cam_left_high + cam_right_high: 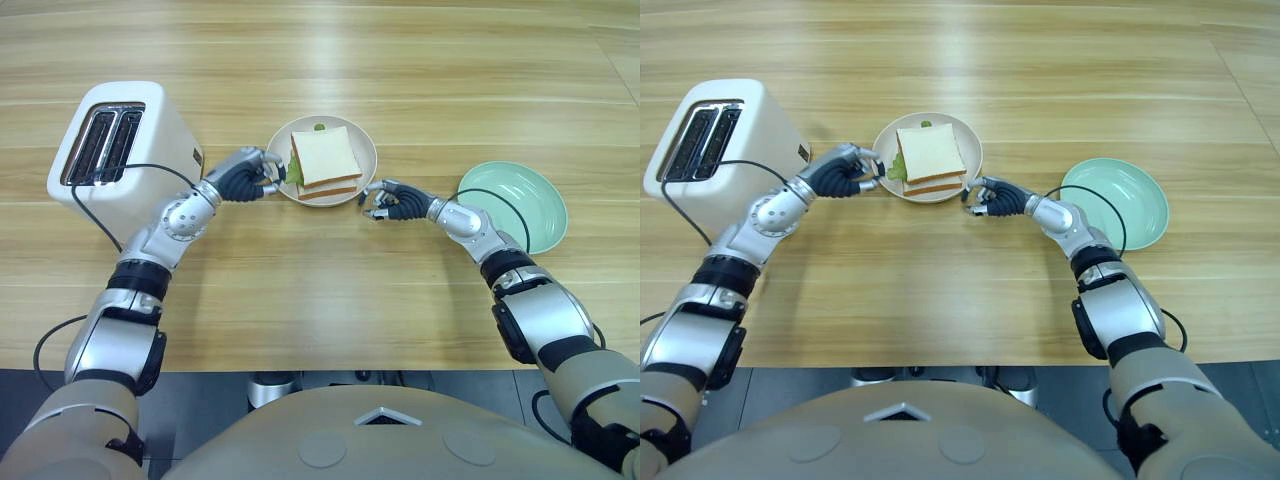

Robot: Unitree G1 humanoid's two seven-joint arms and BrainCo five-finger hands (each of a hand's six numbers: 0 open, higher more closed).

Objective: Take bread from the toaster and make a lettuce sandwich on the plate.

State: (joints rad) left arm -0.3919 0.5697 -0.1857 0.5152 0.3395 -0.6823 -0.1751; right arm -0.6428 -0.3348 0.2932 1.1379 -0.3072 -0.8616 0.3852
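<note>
A cream toaster stands at the left with both slots looking empty. On the beige plate in the middle lies a sandwich: two bread slices stacked, with green lettuce peeking out at the left edge. My left hand rests at the plate's left rim, fingers curled, holding nothing. My right hand sits just off the plate's lower right rim, fingers curled and empty.
An empty mint-green bowl stands to the right of my right forearm. A black cable from my left arm loops across the toaster.
</note>
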